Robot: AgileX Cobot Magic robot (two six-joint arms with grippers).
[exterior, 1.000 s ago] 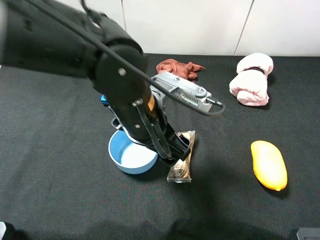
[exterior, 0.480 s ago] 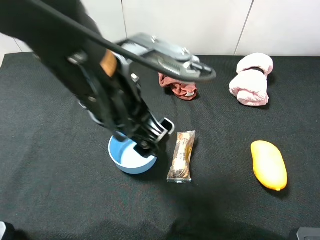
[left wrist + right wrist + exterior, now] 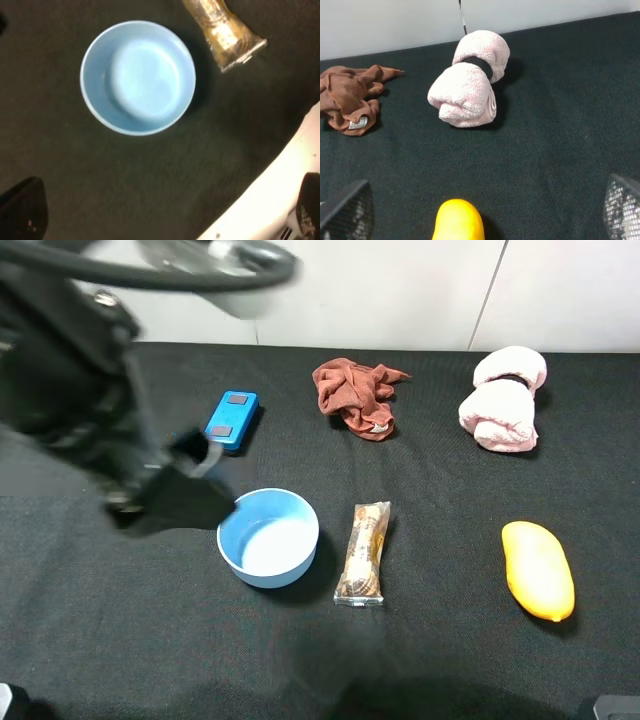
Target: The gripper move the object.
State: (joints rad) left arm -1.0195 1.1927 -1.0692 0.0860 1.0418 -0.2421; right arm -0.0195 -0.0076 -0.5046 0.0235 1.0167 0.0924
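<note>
The left gripper [image 3: 165,480], jaws spread wide and empty, hangs high to the left of the blue bowl [image 3: 268,538], which sits upright on the black table [image 3: 440,640], near the snack packet [image 3: 363,552].

- The bowl [image 3: 268,538] stands open from above, with nothing over it or in it.
- Just right of the bowl lies the snack packet [image 3: 362,552], which narrows that side.
- Left of the bowl hangs the left gripper [image 3: 165,480], high above the table.
- Behind the bowl the blue box [image 3: 231,421] lies apart, with bare cloth [image 3: 300,660] between.
- In front of the bowl the cloth is free.
</note>
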